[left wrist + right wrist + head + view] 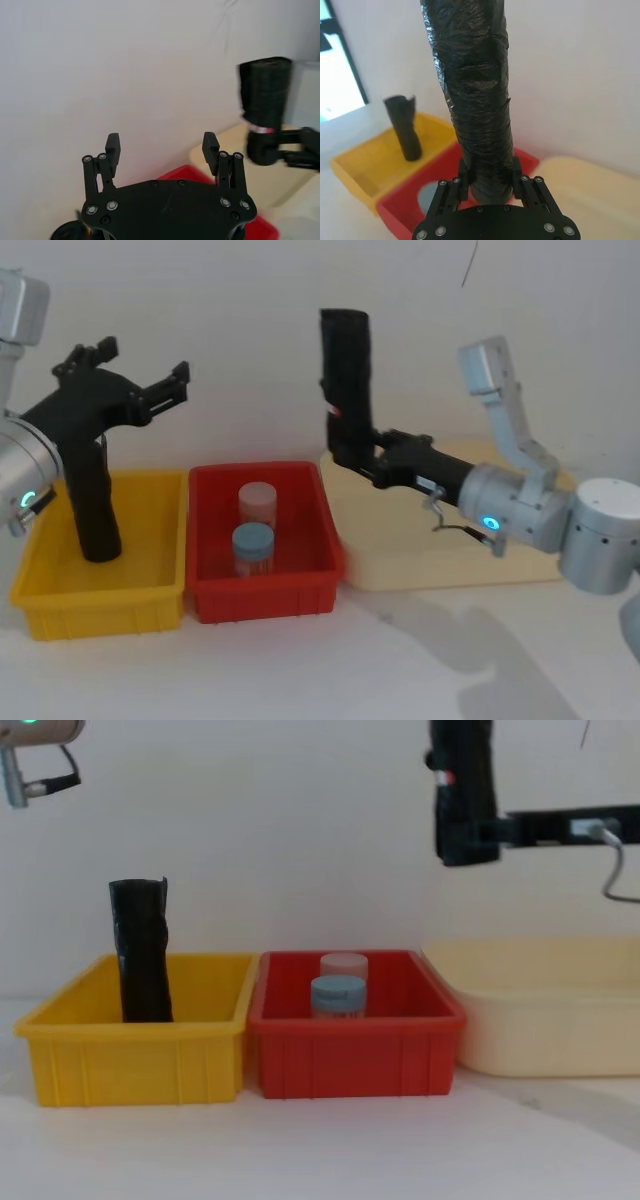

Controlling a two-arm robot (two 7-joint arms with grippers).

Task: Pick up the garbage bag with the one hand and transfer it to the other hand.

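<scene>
Garbage bag (347, 380) aloft: the glossy black roll stands upright in mid-air, clamped near its lower end between the fingers of my right tool (352, 458), whose arm carries a blue glowing ring and reaches in from the right. From the chest camera I see the garbage bag (462, 790) hanging high above the spot where the red bin (355, 1055) meets the cream tray (545, 1040), well clear of both. The right wrist camera shows the roll (475, 100) rising straight up out of the right tool (490, 172), the two fingers pressed against its sides. My left tool (145, 360) is raised above the yellow bin (100, 610) with its fingers spread wide and nothing between them; from the left wrist camera the left tool (161, 142) points toward the wall, left of the held roll (264, 105), which is well apart from it. A second, creased black roll (140, 955) with a ragged top stands upright inside the yellow bin (130, 1065), toward its left side. In the red bin (265, 600) sit two small jars, one with a blue lid (253, 545) in front and one with a pale pink lid (257, 502) just behind it. All three containers rest side by side on the white counter (300, 670).
</scene>
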